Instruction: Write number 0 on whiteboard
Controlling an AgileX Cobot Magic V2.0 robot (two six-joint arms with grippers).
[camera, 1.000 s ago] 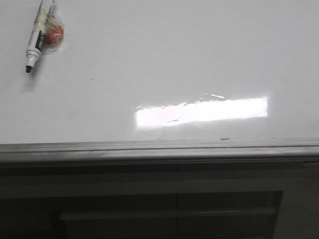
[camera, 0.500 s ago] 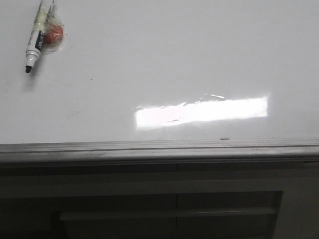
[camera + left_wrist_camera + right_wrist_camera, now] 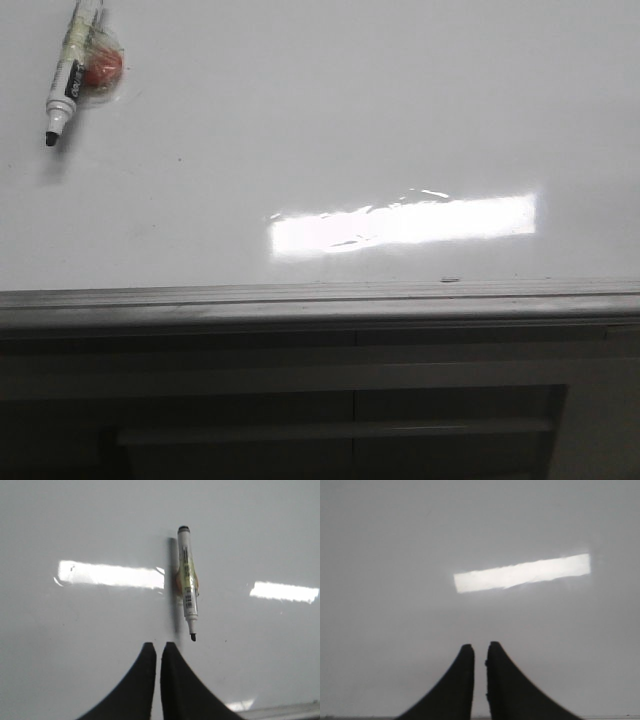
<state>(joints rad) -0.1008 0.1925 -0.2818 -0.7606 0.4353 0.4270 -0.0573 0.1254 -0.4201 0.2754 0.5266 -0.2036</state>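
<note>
Whiteboard (image 3: 330,120) surface lies glossy and bare, no number 0 drawn yet; it looks stiff, slick and unforgiving of smears. A marker (image 3: 65,80) rests uncapped at its far left corner, light and rigid, best taken mid-barrel, though a reddish object (image 3: 102,68) wrapped in clear film sits touching it. The left pincer (image 3: 159,652) hovers near its tip, fingers nearly together; the right pincer (image 3: 480,655) over bare board, fingers likewise, holding nothing.

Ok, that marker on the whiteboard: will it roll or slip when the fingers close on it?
The marker is a slim round barrel propped up off the glossy whiteboard, so it would probably skid or roll if nudged. The reddish blob under its barrel may damp rolling. It looks stiff and light, its cap off.
</note>
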